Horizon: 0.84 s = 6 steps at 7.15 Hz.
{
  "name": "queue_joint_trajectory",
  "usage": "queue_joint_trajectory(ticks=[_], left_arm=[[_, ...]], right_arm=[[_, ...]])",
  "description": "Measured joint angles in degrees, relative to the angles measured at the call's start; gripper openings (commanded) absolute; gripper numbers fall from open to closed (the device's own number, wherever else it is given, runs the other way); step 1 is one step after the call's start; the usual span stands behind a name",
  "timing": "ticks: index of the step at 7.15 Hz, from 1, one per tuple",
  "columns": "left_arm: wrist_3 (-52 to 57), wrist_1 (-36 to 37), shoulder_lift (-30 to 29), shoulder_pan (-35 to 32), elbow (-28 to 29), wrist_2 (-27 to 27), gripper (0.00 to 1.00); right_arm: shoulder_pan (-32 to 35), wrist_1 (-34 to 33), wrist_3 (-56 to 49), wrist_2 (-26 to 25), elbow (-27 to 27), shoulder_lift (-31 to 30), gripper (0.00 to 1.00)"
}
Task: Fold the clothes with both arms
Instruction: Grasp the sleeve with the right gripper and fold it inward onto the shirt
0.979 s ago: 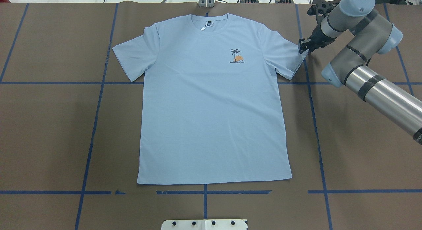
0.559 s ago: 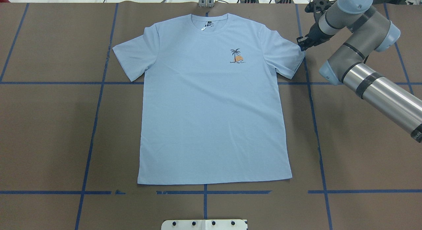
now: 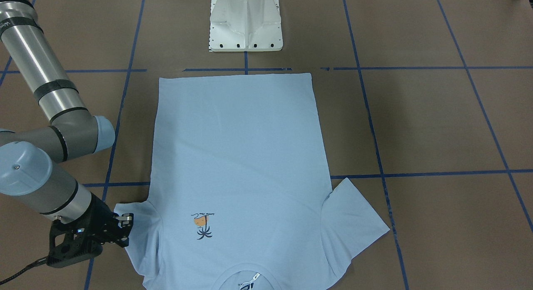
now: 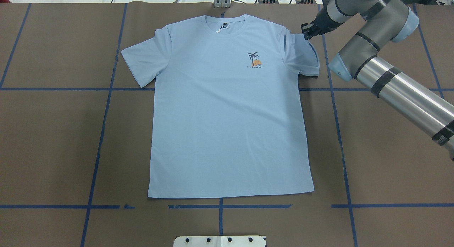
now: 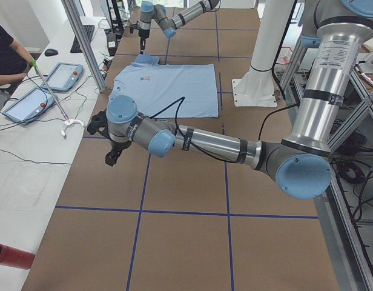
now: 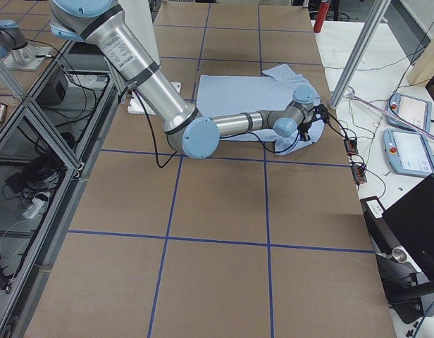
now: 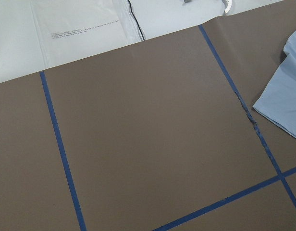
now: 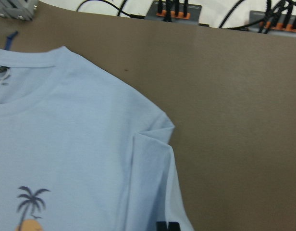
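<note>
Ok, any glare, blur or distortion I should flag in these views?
Overhead exterior: sharp, even light, with a glare streak on the right arm. Right wrist-mounted: the T-shirt is close, its palm print slightly soft. Left wrist-mounted: the white surface beyond the table is nearly washed out. Exterior left and right: wide-angle stretch at the edges.

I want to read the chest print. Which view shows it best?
Overhead exterior: the palm print is whole and upright. Front-facing shows it upside down; the right wrist view cuts it off; exterior left shows a speck.
</note>
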Motion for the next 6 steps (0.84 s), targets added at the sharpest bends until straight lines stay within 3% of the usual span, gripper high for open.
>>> queue_joint_trajectory(ticks=[2,3,4,6], left_arm=[[0.0,-0.2,0.0,-0.1,0.2,0.0,0.99],[0.0,-0.3,0.0,-0.1,0.3,0.0,0.99],[0.0,-0.3,-0.1,-0.2,0.4,0.0,0.99],[0.0,-0.3,-0.3,-0.1,0.5,0.1,0.99]], right_arm=[[-6.3,-1.8,6.3,-8.6,0.2,5.1,0.0],[-9.5,-3.7,7.8,-14.9,-2.2,8.5,0.1],[-11.1,-4.6,8.4,-19.3,-7.4,12.3,0.99],[-11.6,-5.0,8.6,-23.0,-13.2,15.4,1.0]])
